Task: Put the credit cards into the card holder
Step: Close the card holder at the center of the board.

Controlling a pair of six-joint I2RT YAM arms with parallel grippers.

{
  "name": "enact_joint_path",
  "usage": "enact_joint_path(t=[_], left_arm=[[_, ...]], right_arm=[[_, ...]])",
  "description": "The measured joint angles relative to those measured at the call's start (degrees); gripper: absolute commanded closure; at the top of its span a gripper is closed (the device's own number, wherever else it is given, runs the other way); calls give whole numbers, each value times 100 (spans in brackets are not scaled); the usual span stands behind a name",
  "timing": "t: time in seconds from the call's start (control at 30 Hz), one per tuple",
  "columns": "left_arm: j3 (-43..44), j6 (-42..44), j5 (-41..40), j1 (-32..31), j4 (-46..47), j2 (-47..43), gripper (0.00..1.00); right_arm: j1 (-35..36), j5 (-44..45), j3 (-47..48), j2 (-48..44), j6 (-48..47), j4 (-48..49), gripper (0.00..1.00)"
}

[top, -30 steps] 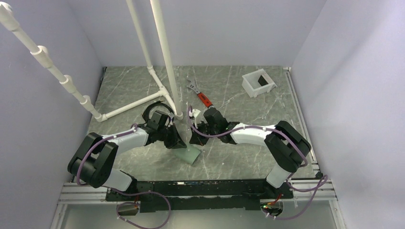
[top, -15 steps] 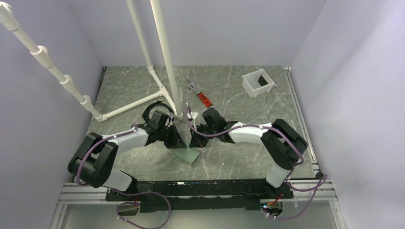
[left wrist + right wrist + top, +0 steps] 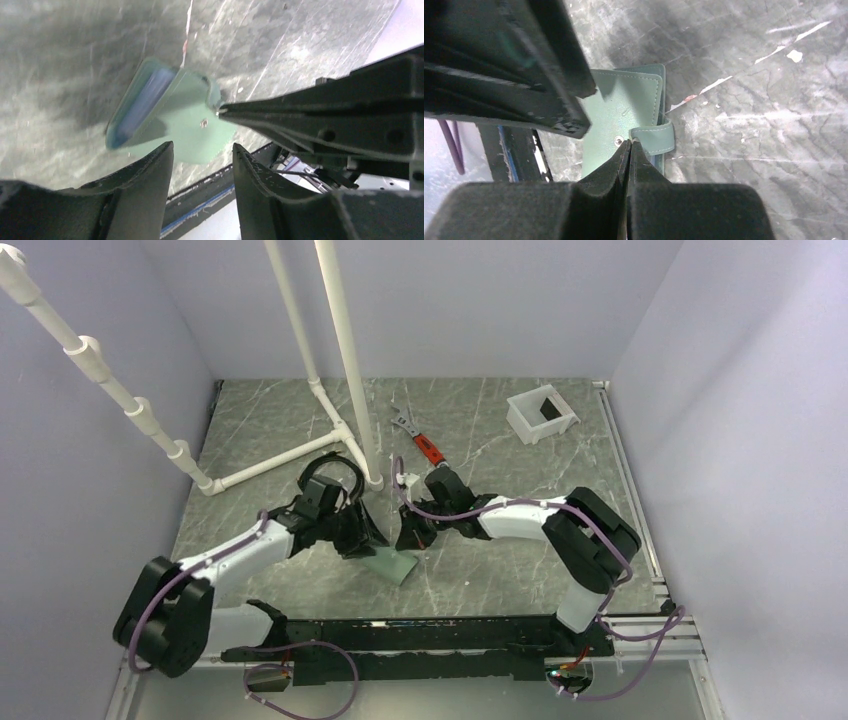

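Observation:
The grey-green card holder (image 3: 392,566) lies on the table between my two grippers, its paler mint face (image 3: 187,125) turned up. A light blue credit card (image 3: 142,102) sits tucked in its left side, blurred. My left gripper (image 3: 202,145) hangs just short of the holder, open, with nothing between its fingers; from above it (image 3: 365,538) is left of the holder. My right gripper (image 3: 630,142) is shut, its tips touching the holder (image 3: 624,105) beside the snap, at the strap (image 3: 654,140). Whether it pinches the strap I cannot tell.
A white square tub (image 3: 542,412) stands at the back right. A red-handled wrench (image 3: 422,443) lies behind the grippers. A white pipe frame (image 3: 280,462) with an upright post runs over the back left. The black rail (image 3: 420,635) marks the near edge.
My left gripper has opened and hardly shifted, leaving the blue card in the holder. Its elbow has swung down and left. The right gripper has hardly moved.

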Motion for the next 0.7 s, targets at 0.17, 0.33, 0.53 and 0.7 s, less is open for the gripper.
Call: enact_joint_path(t=[0.17,0.33,0.53,0.7], left_arm=[[-452,-616,-9,-13,-396,-719,45],[-1069,-1416,-2,-153,-651,-1266,44],[-1309,-1628,-20,-256,-20,-1329,43],[-1008,-1473,-315,-409,-79,-881,48]], right_arm=[[-22,44,-273,-98,527,319,100],[-22,177,-662,-326,1014,656,100],[-22,254,-1027,-647,1469,986,100],[-22,247,-1064,-675,1655,1163,100]])
